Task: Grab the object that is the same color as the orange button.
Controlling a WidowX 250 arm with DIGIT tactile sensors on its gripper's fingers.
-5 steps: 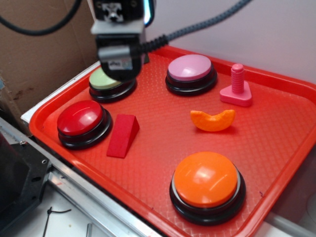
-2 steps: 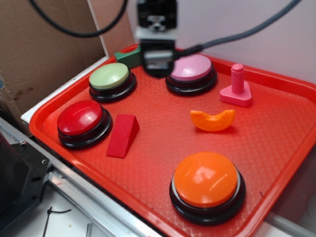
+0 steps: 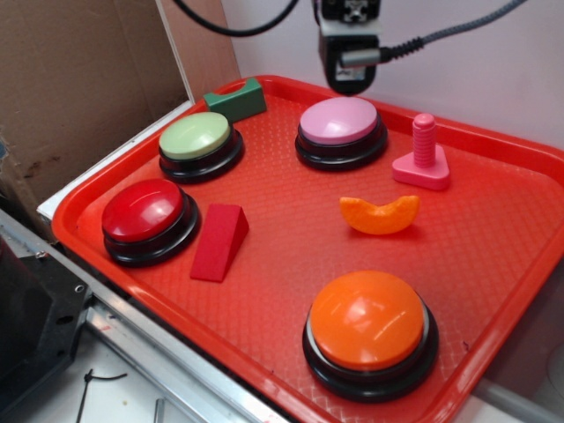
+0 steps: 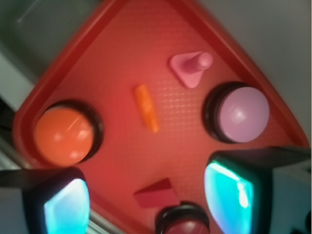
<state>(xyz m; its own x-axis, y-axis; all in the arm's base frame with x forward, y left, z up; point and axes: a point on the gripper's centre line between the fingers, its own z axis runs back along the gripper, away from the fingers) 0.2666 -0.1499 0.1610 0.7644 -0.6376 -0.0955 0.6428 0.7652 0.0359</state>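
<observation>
While the gripper [image 4: 146, 195] is hanging with jaws spread, empty, the red tray [image 3: 493, 264] is holding the orange crescent [image 3: 380, 215] beyond the orange button [image 3: 368, 321].

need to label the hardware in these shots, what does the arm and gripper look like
The exterior view shows a black boxy gripper body with a silver metal bracket on top, a grey ribbed cable running right and a smooth black cable looping left. The wrist view shows two dark fingers with glowing cyan pads.
</observation>
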